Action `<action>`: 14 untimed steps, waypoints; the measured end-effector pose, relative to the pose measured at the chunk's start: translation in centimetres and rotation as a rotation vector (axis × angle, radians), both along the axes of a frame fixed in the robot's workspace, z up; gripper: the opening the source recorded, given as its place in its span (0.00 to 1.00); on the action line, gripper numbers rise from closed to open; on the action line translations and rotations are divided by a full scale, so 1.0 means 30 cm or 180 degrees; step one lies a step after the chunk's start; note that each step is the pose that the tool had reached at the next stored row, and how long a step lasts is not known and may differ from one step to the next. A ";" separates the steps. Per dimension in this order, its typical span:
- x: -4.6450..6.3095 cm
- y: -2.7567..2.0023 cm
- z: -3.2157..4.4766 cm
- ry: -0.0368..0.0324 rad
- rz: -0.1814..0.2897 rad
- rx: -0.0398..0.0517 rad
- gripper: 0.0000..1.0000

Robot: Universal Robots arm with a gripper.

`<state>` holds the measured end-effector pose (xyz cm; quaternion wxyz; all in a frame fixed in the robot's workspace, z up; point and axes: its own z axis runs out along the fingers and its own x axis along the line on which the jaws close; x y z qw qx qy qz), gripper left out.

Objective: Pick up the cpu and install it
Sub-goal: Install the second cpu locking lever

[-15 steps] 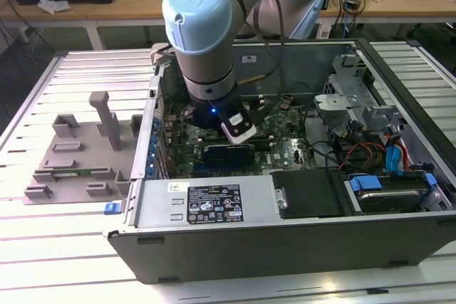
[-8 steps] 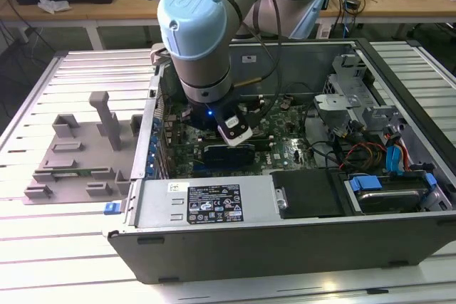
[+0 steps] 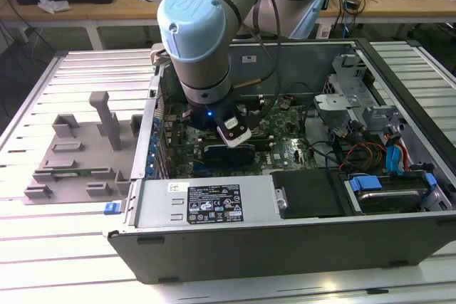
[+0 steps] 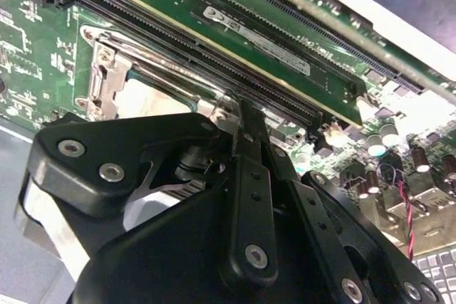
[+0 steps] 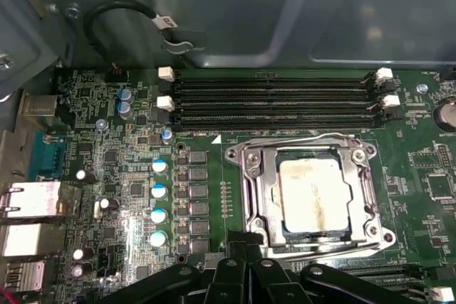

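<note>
The cpu (image 5: 314,195) sits flat inside the metal-framed socket (image 5: 251,176) on the green motherboard (image 5: 128,190), just beside the black memory slots (image 5: 278,97). The gripper (image 5: 246,243) hangs at the socket's edge, fingers drawn together, holding nothing.

The counter (image 3: 43,261) is formed of pale ribbed metal slats. On it an open computer case (image 3: 285,240) is laid flat, towards the exterior view's right. Just beside the case, towards the exterior view's left, a grey tray (image 3: 75,154) with raised blocks is set.
</note>
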<state>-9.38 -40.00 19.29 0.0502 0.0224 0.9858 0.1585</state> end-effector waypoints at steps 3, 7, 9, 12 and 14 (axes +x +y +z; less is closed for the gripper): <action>0.000 0.002 0.029 0.0000 0.0000 -0.0018 0.11; 0.000 0.002 0.074 0.0000 0.0000 -0.0050 0.11; 0.001 0.002 0.100 0.0004 -0.0003 -0.0084 0.11; 0.003 0.002 0.130 0.0021 -0.0016 -0.0192 0.11; 0.005 0.002 0.138 0.0032 -0.0025 -0.0260 0.11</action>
